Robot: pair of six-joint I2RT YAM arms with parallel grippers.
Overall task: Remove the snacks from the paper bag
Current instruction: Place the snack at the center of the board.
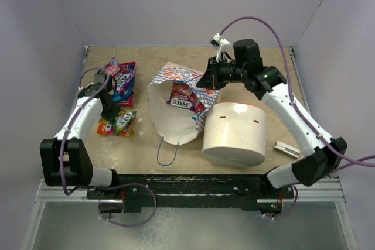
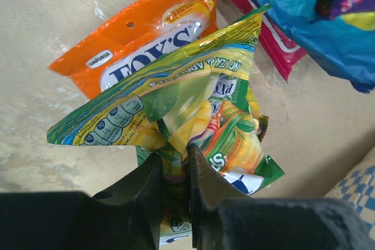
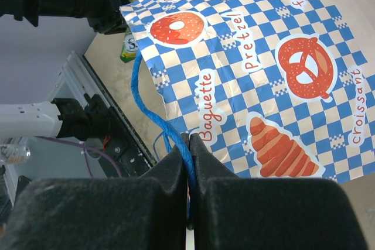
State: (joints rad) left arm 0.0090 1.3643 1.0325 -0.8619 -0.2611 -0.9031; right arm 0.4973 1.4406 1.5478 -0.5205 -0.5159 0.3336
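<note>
- step in hand: unloading, partway. the left hand (image 2: 176, 165) is pinched tight on a crumpled green packet (image 2: 193, 103), low at the left side of the desk (image 1: 143, 144).
- the green packet sits over an orange packet (image 2: 146, 33); cannot tell whether it rests on it or hangs just above.
- a pile of packets (image 1: 120, 80) – pink, blue, purple – lies just beyond those two, already out.
- the right hand (image 3: 188, 144) is closed on the blue cord handle (image 3: 146, 103) of the paper bag (image 1: 176, 124), propping the mouth open toward the near left.
- a red packet (image 1: 184, 98) shows inside the bag on the white lining, so the job is not done; more may be hidden under it.
- next move, as i judge it: let the green packet go beside the orange one, lift clear, then swing right into the bag mouth for the red packet while the right hand holds the handle.
- room: bare desk between the packets and the bag mouth gives a clear lane.
- edges: a white cylinder (image 1: 234, 133) crowds the bag's right side – seemingly touching – so reach in from the left. the side wall (image 1: 35, 57) is near the pile.
</note>
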